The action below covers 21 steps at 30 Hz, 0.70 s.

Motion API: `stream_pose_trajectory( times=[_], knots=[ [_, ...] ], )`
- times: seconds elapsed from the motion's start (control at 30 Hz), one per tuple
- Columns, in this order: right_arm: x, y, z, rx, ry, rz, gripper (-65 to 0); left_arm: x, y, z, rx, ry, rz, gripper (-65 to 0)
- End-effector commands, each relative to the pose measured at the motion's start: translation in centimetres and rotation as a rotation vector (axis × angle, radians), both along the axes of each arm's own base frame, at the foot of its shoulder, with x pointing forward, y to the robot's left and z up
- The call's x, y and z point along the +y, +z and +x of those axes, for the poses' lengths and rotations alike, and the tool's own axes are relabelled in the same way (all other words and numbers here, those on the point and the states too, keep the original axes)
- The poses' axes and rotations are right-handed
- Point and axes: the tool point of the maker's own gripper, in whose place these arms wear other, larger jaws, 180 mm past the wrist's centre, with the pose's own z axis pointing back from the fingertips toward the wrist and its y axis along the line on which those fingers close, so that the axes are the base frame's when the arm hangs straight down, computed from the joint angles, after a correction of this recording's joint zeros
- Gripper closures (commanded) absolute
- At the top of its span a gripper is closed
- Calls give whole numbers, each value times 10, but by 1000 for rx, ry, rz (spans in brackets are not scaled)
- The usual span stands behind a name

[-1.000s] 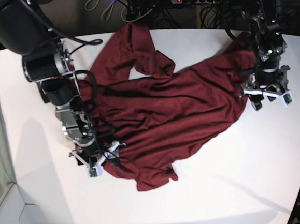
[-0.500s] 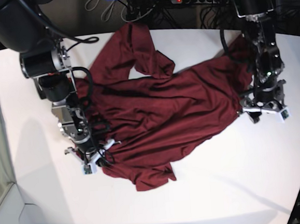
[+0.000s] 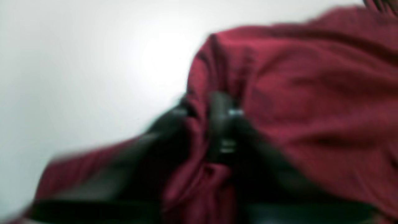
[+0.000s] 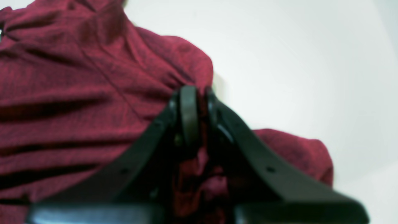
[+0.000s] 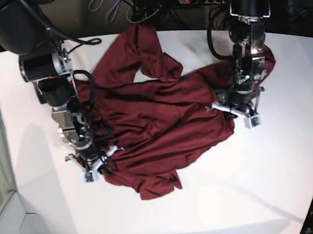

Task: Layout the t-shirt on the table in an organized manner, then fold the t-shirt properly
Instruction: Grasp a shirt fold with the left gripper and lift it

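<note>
Crumpled mid-table [image 5: 292,182]: t-shirt [image 5: 162,122], soft, light, limp, likely to drape and drag; left gripper [image 3: 203,124] still closing and right gripper [image 4: 199,109] clamped on bunched edge fabric, better hold at hem corners.

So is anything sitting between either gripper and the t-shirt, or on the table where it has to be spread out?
Nothing visible. The left gripper is still closing and the right gripper is shut on a fold of the t-shirt itself. The white table around the garment shows only bare surface in the base view.
</note>
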Motion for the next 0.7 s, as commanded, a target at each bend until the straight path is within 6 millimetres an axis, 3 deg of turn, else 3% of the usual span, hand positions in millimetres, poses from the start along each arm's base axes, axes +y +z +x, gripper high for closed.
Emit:
stream_pose_trajectory(
  times=[0.0,0.2,0.4,0.53,0.67],
  knots=[
    [-2,10,9,-14,-2,-4,0,-2,22,5,-68,-11,6,0],
    [-4,12,10,-17,-5,-6,0,-49,69,-29,-184,-140,-12,0],
    [-4,12,10,-17,-5,-6,0,-98,115,-42,-292,-260,-64,0],
    [-4,12,10,-17,-7,-4,0,-140,96,-54,-258,-424,21,-4],
    [-4,12,10,-17,-7,-4,0,-188,64,-90,-211,-659,147,-5]
  ],
)
